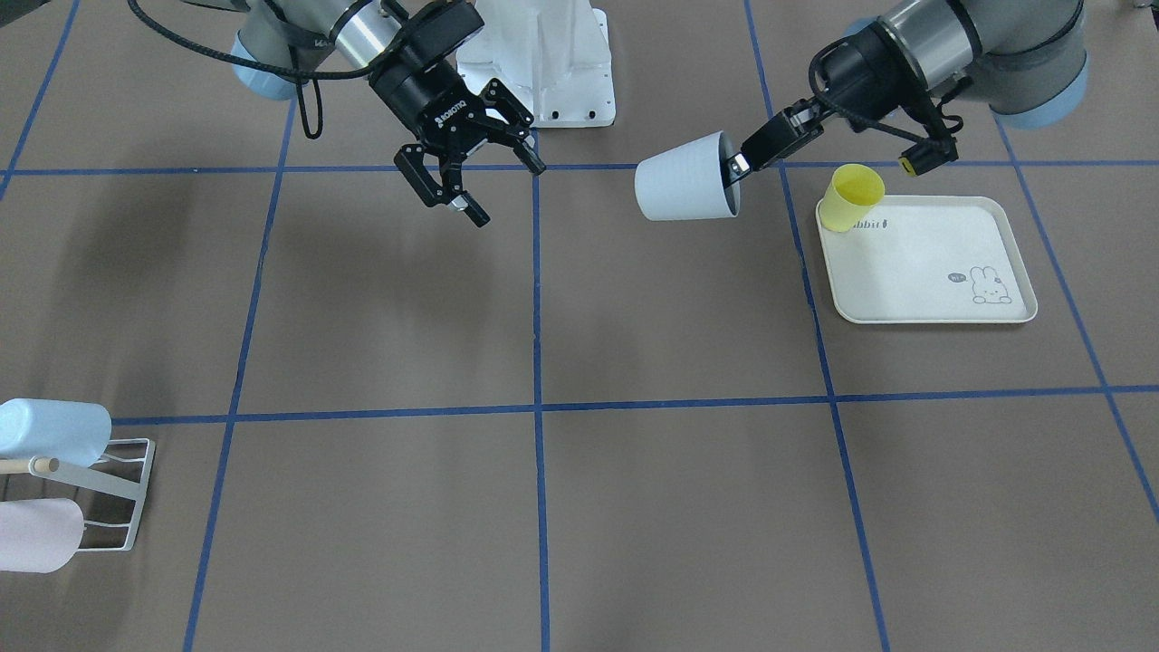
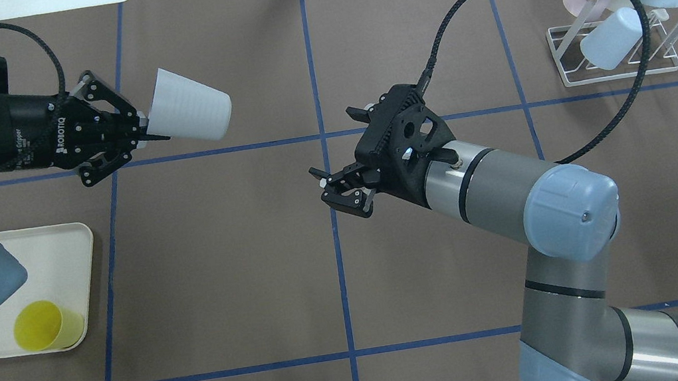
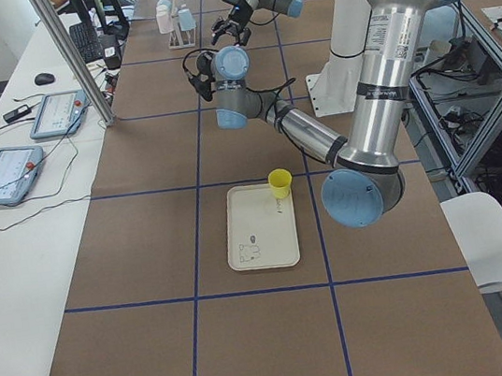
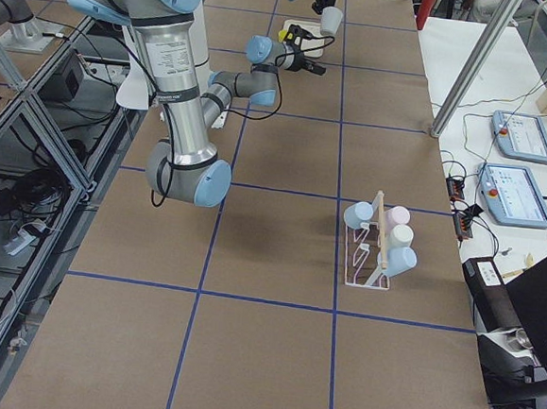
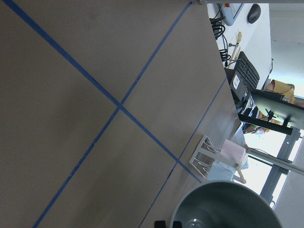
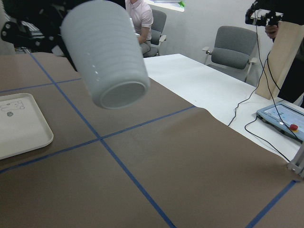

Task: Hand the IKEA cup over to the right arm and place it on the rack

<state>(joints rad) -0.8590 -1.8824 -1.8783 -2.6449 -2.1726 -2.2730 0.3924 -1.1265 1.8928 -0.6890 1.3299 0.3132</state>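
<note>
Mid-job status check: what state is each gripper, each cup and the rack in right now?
left gripper: shut on the white cup's rim
white cup: in the air, tipped sideways, base toward the right gripper
right gripper: open, empty
yellow cup: upright on the tray
rack: holds four cups

Bright even light, soft shadows — window glare, sharp focus
</note>
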